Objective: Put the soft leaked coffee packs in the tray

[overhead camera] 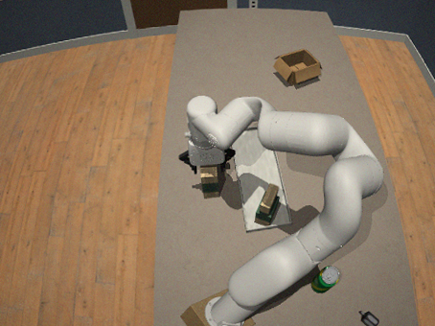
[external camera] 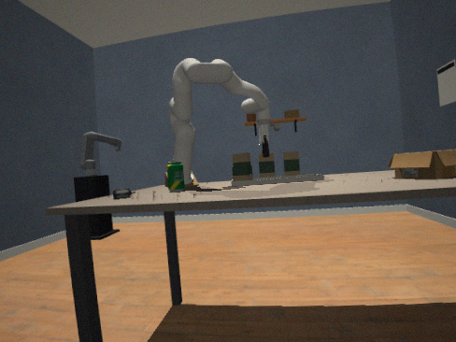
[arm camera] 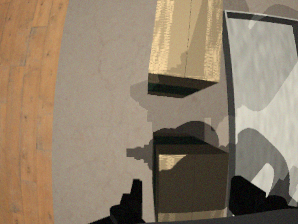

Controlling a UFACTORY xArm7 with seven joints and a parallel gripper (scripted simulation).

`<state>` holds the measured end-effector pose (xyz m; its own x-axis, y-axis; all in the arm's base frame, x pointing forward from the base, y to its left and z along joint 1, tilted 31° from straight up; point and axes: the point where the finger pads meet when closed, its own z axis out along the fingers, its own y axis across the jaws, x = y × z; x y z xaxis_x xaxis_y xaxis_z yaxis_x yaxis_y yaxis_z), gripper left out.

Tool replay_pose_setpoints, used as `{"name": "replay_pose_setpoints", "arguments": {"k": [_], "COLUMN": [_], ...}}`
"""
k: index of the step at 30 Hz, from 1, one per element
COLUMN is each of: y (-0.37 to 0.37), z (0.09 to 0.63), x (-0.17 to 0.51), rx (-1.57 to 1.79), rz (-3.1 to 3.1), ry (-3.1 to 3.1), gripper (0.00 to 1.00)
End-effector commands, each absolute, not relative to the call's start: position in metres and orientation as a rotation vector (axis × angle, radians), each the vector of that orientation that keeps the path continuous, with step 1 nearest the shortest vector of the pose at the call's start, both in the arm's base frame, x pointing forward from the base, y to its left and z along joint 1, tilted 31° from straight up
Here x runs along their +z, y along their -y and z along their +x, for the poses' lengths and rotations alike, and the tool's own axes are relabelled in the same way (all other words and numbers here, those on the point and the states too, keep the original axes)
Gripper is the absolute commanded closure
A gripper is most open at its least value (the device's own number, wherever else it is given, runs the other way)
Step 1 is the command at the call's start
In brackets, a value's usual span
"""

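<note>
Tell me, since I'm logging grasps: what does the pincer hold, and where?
Nothing. The pincer is open above a standing coffee pack, fingers not touching it.

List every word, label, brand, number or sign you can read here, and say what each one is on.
None can be read.
Green can: markings on its side, too blurred to read.
Coffee packs, e.g. the one in the tray: green band, no legible print.
Cardboard box: no print visible.
White wall sheet: blank at this size.

Three coffee packs: one [overhead camera: 268, 204] in the tray, one [overhead camera: 210, 181] under the wrist, one [arm camera: 185, 38] beyond it. One tray [overhead camera: 246, 155]. One open cardboard box [overhead camera: 298, 67]. One green can [overhead camera: 325, 279]. One small dark object [overhead camera: 369, 319]. One table [overhead camera: 214, 256].
</note>
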<state>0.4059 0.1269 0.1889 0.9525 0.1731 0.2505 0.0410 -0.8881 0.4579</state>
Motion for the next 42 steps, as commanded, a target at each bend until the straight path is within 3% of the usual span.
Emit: {"name": "replay_pose_setpoints", "arguments": {"k": [1,28,29,42], "y": [-0.126,-0.118,-0.118,-0.118], "z": [0.409,0.414,0.414,0.414], "x": [0.185,0.17,0.17,0.17], "rx": [0.401,0.401,0.401,0.401], "rz": [2.645,2.645,2.645,2.645], "ry": [-0.155,-0.155,-0.155,-0.155], "gripper": [0.14,0.14,0.73,0.73]}}
